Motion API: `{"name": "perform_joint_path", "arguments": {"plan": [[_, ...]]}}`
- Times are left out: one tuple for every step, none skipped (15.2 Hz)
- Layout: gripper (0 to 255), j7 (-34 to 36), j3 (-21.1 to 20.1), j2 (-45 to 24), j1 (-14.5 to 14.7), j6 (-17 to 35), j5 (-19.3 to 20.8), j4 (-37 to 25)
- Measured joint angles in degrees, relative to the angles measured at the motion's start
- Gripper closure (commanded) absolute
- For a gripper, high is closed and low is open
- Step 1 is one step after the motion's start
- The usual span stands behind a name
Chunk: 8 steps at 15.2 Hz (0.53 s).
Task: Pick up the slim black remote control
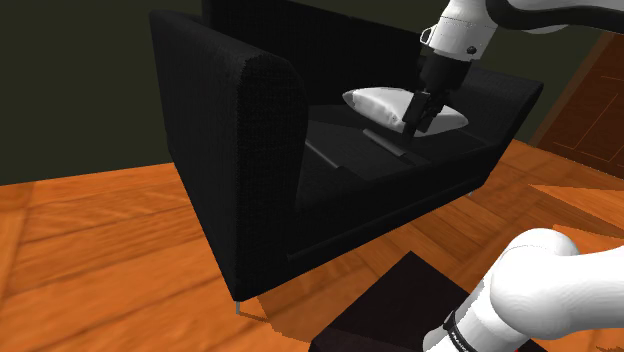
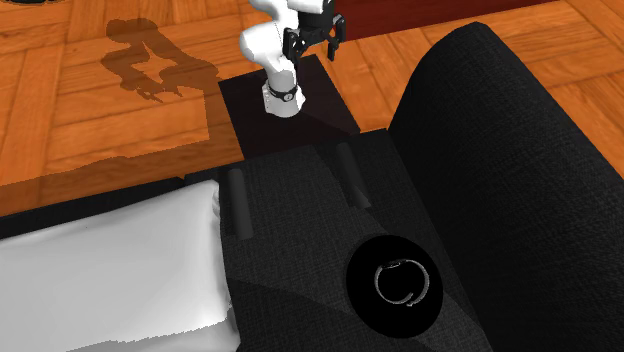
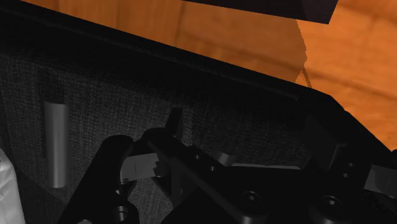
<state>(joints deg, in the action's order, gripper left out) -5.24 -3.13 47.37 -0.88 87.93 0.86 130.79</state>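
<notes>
Gripper (image 1: pixel 411 128) is still well above the seat of the sofa (image 1: pixel 230 150), pointing down at the cushion; we cannot tell from these views how far open it is. The black remote (image 3: pixel 173 121) lies flat on the seat below and ahead of the gripper and slightly to one side, so we judge it is not yet in hand.

A grey remote (image 3: pixel 57 143), broader and paler, lies parallel to it, further out to the same side of the gripper; beyond that is the white pillow (image 1: pixel 400 105).

Risks from here, as we judge them:

1. Wrong object; the two remotes lie side by side, and from the shoulder the gripper looks close to the one by the pillow; a small sideways error would take the grey one.
2. Poor contrast; black remote on black fabric; its edges are hard to find, so the closing line may miss its narrow width.
3. Soft seat; pressing down too far would sink the remote into the cushion; stopping too high would close above it, since it is thin and flat.
4. Off-centre grip; taken near one end, we expect it to swing or slip on lifting.
5. Pillow well away from the gripper; only a large sideways correction could catch it.
</notes>
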Motion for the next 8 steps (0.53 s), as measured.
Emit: {"name": "perform_joint_path", "arguments": {"plan": [[0, 0.0, 0.0, 0.0, 0.0, 0.0, 0.0, 0.0], [0, 0.5, -0.2, -1.0, -0.1, 0.6, -0.2, -0.2], [0, 1.0, -0.1, -2.4, -0.4, 1.7, -0.4, -0.4], [0, 1.6, -0.2, -4.0, -0.6, 3.0, -0.7, -0.5], [0, 2.7, -0.6, -6.0, -0.8, 4.3, -1.2, -1.1], [0, 3.5, -0.8, -8.2, -1.0, 5.4, -1.5, -1.9], [0, 4.4, -1.0, -9.9, -1.2, 6.5, -1.9, -2.3], [0, 5.4, -1.3, -11.7, -1.4, 7.7, -2.4, -2.7]]}}
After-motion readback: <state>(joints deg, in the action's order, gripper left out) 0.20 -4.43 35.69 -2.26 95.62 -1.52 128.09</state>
